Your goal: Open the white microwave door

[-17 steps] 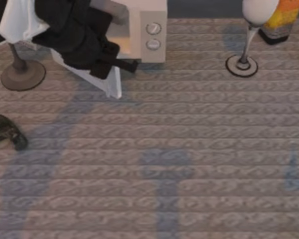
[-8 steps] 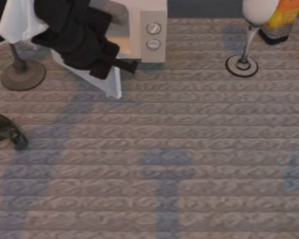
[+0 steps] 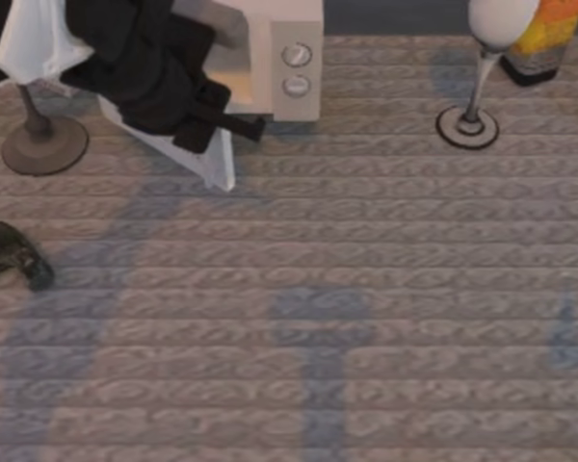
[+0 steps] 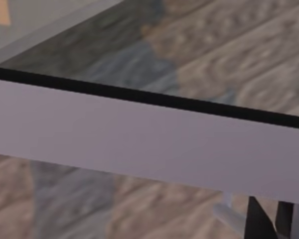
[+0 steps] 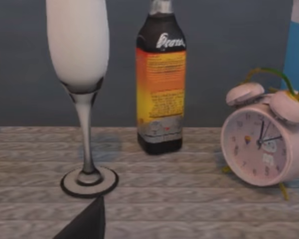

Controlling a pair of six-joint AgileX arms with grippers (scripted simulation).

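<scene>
The microwave (image 3: 270, 58) sits at the table's (image 3: 366, 289) far edge, left of centre, knobs (image 3: 297, 69) facing the near side. Its door (image 3: 188, 154) is swung open, angling out toward the near right. The left arm (image 3: 144, 67) reaches over the door, and its tool (image 3: 241, 125) is at the door's free edge beside the oven's opening; I cannot tell whether it grips. In the left wrist view the door's (image 4: 149, 144) edge fills the frame. The right arm is out of the top view.
</scene>
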